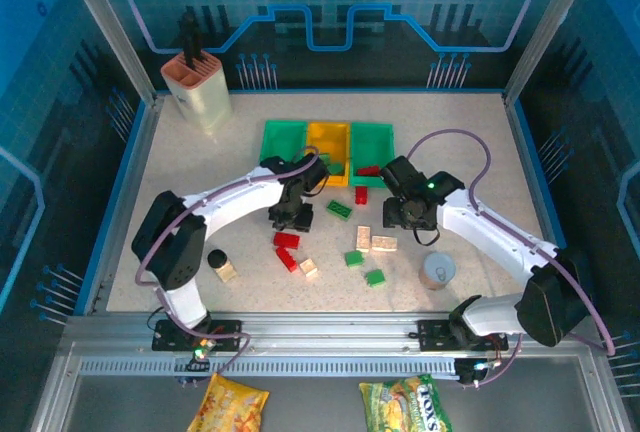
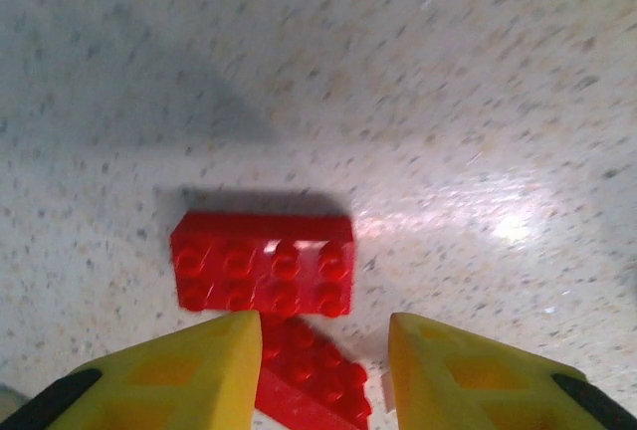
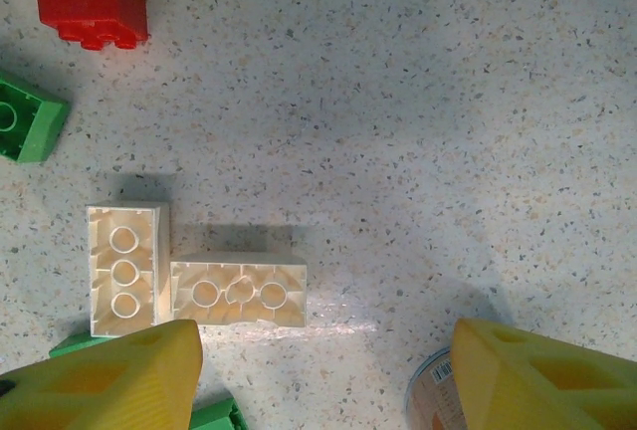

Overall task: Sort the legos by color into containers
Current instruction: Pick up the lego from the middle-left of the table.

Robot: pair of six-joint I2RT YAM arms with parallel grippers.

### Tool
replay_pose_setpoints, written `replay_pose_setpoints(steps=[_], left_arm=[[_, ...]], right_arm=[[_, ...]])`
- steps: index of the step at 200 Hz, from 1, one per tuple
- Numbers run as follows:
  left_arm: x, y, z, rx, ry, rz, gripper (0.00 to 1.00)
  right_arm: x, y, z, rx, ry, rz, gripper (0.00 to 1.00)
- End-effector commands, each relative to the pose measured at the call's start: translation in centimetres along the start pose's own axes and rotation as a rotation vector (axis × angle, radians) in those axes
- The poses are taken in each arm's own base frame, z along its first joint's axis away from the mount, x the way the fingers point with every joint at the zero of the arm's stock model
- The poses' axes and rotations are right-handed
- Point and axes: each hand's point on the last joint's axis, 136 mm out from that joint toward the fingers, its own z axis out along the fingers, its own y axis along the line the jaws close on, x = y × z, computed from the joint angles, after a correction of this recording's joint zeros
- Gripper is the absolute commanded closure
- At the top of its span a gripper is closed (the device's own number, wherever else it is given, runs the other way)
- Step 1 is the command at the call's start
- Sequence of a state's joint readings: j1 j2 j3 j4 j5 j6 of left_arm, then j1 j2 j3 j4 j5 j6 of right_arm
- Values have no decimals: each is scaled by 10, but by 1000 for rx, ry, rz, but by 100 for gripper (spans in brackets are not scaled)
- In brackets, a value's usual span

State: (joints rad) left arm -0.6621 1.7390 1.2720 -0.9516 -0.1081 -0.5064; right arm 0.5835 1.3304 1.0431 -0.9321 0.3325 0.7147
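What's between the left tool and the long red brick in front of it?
Left wrist view: a second red brick lies askew in the gap of the left tool, its far edge seemingly touching the long red brick.

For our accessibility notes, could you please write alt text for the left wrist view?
A red oblong lego lies studs up on the speckled table, and a second red lego lies at an angle just nearer the camera. The yellow fingers of the left hand stand apart on either side of it, not closed on it.

Bright overhead light, perhaps slight wrist-view blur
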Motion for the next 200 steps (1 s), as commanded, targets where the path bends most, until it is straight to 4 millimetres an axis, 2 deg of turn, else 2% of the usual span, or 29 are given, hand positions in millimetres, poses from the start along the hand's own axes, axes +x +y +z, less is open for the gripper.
replay_pose_setpoints(steps=[1, 17, 47, 76, 105, 150, 200], left_arm=[[12, 10, -5, 4, -19, -109, 57], [24, 14, -2, 4, -8, -139, 52], [39, 8, 4, 29, 10, -166, 39], [52, 2, 12, 29, 41, -173, 36], [65, 6, 24, 4, 68, -201, 34], [73, 3, 42, -2, 104, -199, 39], [78, 3, 51, -14, 118, -196, 54]], right_arm=[[8, -2, -1, 0, 7, -4, 32], [10, -3, -1, 1, 8, -5, 32], [9, -3, -4, -6, 2, -3, 32], [10, -3, -3, -9, 5, -5, 32], [11, -2, -2, -9, 8, -9, 32], [10, 0, -1, -12, 12, -21, 32], [10, 1, 1, -13, 18, -28, 32]])
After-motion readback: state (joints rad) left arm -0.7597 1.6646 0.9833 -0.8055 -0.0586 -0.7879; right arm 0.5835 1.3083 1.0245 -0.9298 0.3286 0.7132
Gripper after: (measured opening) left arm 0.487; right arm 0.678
